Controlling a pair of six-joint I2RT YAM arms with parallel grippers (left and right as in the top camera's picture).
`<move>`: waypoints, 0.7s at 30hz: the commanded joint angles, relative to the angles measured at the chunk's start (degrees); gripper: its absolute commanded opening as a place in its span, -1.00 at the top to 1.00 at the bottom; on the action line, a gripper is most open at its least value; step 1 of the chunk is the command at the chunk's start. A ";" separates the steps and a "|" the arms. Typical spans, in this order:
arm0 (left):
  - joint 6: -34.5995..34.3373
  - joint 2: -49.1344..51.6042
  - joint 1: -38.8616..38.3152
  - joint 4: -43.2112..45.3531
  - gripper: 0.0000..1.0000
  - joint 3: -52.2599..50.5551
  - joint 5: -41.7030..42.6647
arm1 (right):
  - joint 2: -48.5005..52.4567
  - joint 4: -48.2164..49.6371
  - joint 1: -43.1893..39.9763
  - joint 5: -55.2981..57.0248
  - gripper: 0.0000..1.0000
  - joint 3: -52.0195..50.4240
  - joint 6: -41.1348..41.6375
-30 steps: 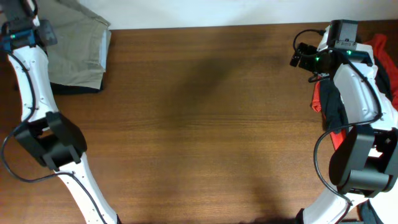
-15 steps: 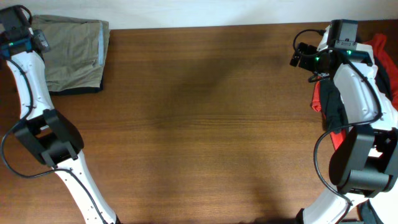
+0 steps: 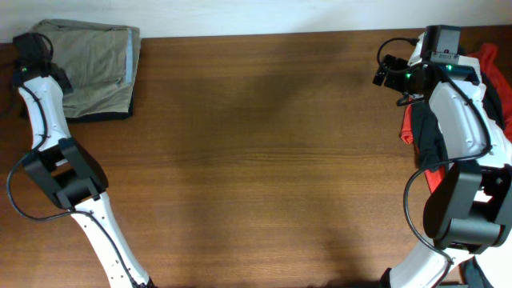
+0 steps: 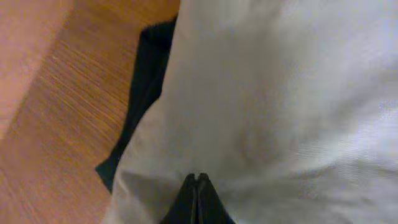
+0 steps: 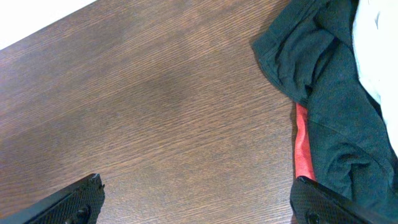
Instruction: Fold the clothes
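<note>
1. The trousers are lying folded on the far left corner of the table. They are khaki, with a paler band running down their right side.
2. A strip of dark fabric is showing from under the trousers' edge, lying flat on the table.
3. The left gripper is sitting over the trousers at the table's far left corner. Its jaws are pressed together and its tips are touching the pale cloth. The wrist view is not showing whether any cloth is caught between them.
4. The right gripper is hovering above bare wood near the table's far right side. Its jaws are spread wide, with only wood grain showing between the two fingers.
5. A dark garment is lying crumpled at the table's right edge, close to the right gripper's right finger but apart from it.
6. A red garment is peeking out from under the dark garment, along its side nearer the table's middle.
7. A white garment is resting against the dark garment at the table's far right corner.
8. From overhead, the right arm is covering much of this pile at the table's right edge, with red cloth showing on both sides of it.
</note>
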 commanded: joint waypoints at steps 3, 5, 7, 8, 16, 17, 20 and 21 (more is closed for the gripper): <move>-0.79 -15.91 -5.66 -4.37 0.99 2.03 3.76 | -1.33 -0.02 0.20 -0.09 -0.97 0.44 0.46; -0.79 -20.35 -8.15 -11.69 -0.98 2.03 12.33 | -1.33 -0.02 0.20 -0.09 -0.97 0.42 0.46; -0.79 -25.53 -11.10 -20.48 -0.99 2.03 19.89 | -1.33 -0.02 0.20 -0.09 -0.97 0.42 0.44; -0.76 -28.94 -12.85 -24.50 -0.99 2.03 24.09 | -1.33 -0.02 0.20 -0.09 -0.97 0.42 0.44; -0.79 -45.33 -24.74 -48.37 -0.99 0.81 28.74 | -1.33 -0.02 0.20 -0.09 -0.97 0.44 0.44; -1.29 -45.79 -26.43 -48.37 -0.99 0.55 28.81 | -1.33 -0.02 0.20 -0.09 -0.97 0.42 0.46; -1.79 -50.31 -30.56 -48.37 -0.99 -1.68 28.63 | -1.33 -0.02 0.20 -0.09 -0.97 0.44 0.46; -1.84 -54.18 -31.82 -48.37 -0.99 -4.87 25.99 | -1.33 -0.02 0.20 -0.09 -0.97 0.42 0.46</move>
